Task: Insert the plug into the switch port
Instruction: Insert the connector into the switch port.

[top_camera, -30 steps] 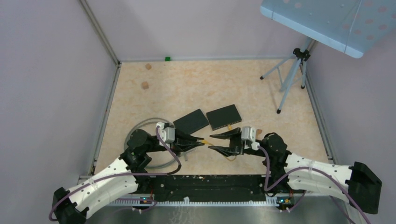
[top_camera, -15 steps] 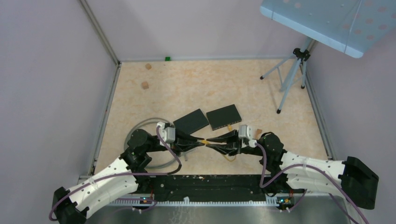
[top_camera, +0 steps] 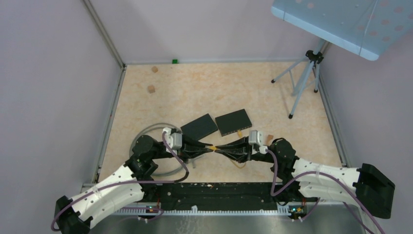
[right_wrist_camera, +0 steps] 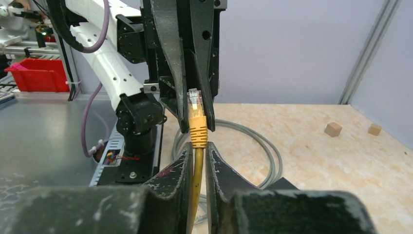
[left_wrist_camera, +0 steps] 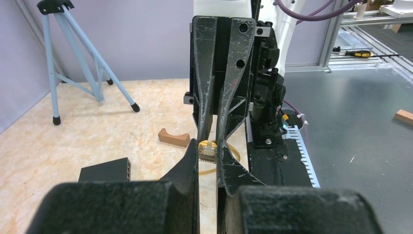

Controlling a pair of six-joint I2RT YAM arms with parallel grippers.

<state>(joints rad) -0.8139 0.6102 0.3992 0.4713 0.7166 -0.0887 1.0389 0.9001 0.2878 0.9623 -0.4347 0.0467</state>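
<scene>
Plug shared between both claws
Left claw (left_wrist_camera: 208,152) and right claw (right_wrist_camera: 198,146) both clench the plug (right_wrist_camera: 197,127); one should release only once the other holds it square to the far switch (top_camera: 234,122).

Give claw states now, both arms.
Left claw: shut on the yellow Ethernet plug, at its clear tip.
Right claw: shut on the same plug, at the boot end.
</scene>
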